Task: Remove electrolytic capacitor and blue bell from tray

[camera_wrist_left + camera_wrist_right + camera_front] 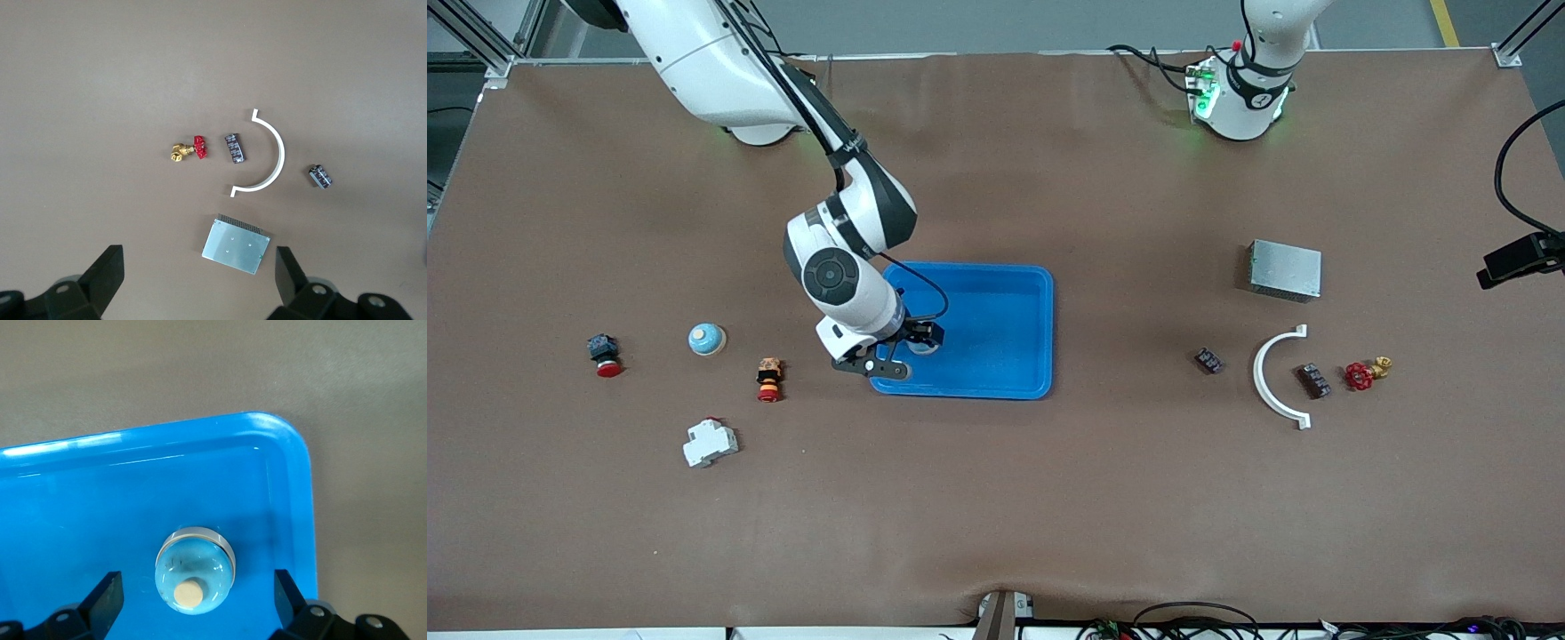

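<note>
Presently the blue tray (996, 356) sits at the middle of the table and serves as the reference for all positions. The right gripper (911, 348) hangs low over the tray's corner nearest the front camera at the right arm's end, its fingers (107, 597) spread wide and holding nothing. One bell (195, 570), pale blue with a cream button, rests on the tray floor in that corner, between the spread fingers and apart from both.

A second bell (706, 339) stands on the table toward the right arm's end from the tray, with two red push buttons (769, 379) (604, 354) and a white breaker (710, 442) near it.

Toward the left arm's end from the tray lie two small dark capacitors (1208, 360) (1313, 380), one on each side of a white curved bracket (1272, 377). A red-handled brass valve (1366, 372) lies just beside the second capacitor, and a metal box (1284, 270) lies near them.

The left gripper (200, 280) waits high over this group, fingers wide and empty.
</note>
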